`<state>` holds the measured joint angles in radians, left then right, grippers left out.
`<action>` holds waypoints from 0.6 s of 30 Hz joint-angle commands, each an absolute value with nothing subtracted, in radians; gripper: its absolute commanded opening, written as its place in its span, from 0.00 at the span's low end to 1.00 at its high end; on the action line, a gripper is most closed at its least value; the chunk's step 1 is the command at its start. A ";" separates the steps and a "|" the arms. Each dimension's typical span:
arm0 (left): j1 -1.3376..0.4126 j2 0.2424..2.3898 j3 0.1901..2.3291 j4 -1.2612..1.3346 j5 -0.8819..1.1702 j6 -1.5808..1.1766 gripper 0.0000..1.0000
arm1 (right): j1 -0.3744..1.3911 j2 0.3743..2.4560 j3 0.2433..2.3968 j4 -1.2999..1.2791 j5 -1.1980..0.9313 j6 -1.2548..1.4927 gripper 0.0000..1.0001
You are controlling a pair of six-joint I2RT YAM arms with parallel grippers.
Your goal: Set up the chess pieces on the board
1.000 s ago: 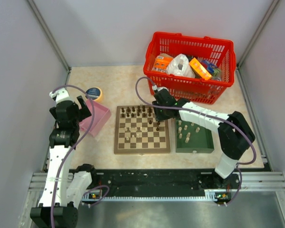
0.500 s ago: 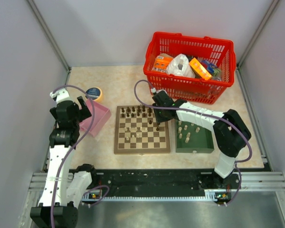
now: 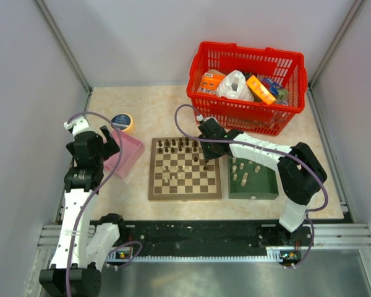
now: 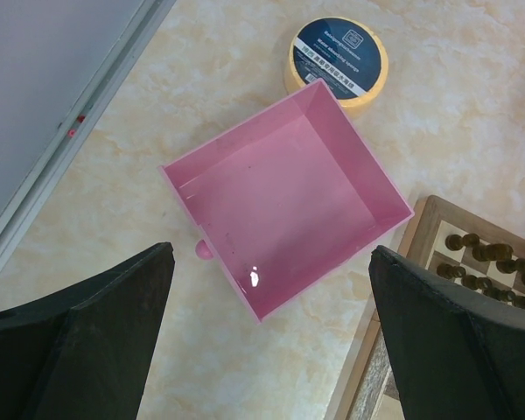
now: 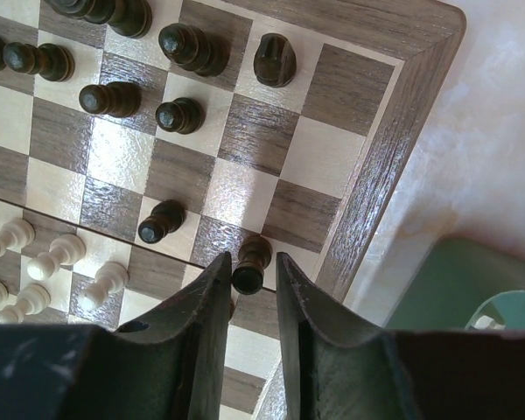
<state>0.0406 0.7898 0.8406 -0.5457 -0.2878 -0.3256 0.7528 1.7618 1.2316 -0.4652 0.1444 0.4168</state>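
Note:
The board [image 3: 185, 193] lies at the table's middle, its right border [image 5: 385, 166] showing in the right wrist view. Dark chess pieces [image 3: 176, 145] stand along its far rows, and a few pale ones [image 5: 35, 254] stand mid-board. More pale pieces [image 3: 244, 170] stand in the green tray [image 3: 263, 189]. My right gripper [image 5: 254, 258] is low over the board's right side [image 3: 205, 162]. Its fingers are closed narrowly around a dark pawn [image 5: 250, 262] that still stands on its square. My left gripper [image 4: 269, 254] hangs wide open above the pink box [image 4: 280, 201], holding nothing.
A red basket [image 3: 247, 120] full of packets stands behind the board at the far right. A yellow tape roll [image 4: 337, 61] lies beyond the pink box. Grey walls close in the left and right sides.
My right gripper moved slightly left and down onto the board's right side, and its fingers narrowed around the dark pawn. The left arm stayed still.

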 commanded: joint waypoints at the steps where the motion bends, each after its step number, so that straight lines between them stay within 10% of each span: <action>1: 0.044 0.779 0.880 -0.534 -0.276 -0.385 0.99 | 0.767 1.772 1.264 -0.465 0.146 0.400 0.26; 18: 0.043 0.957 1.069 -0.463 -0.396 -0.572 0.99 | 0.704 1.799 1.393 -0.439 0.248 0.353 0.12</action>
<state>0.0406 0.9466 1.0573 -0.5121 -0.3332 -0.4755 0.7341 1.7630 1.3319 -0.4717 0.1993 0.3771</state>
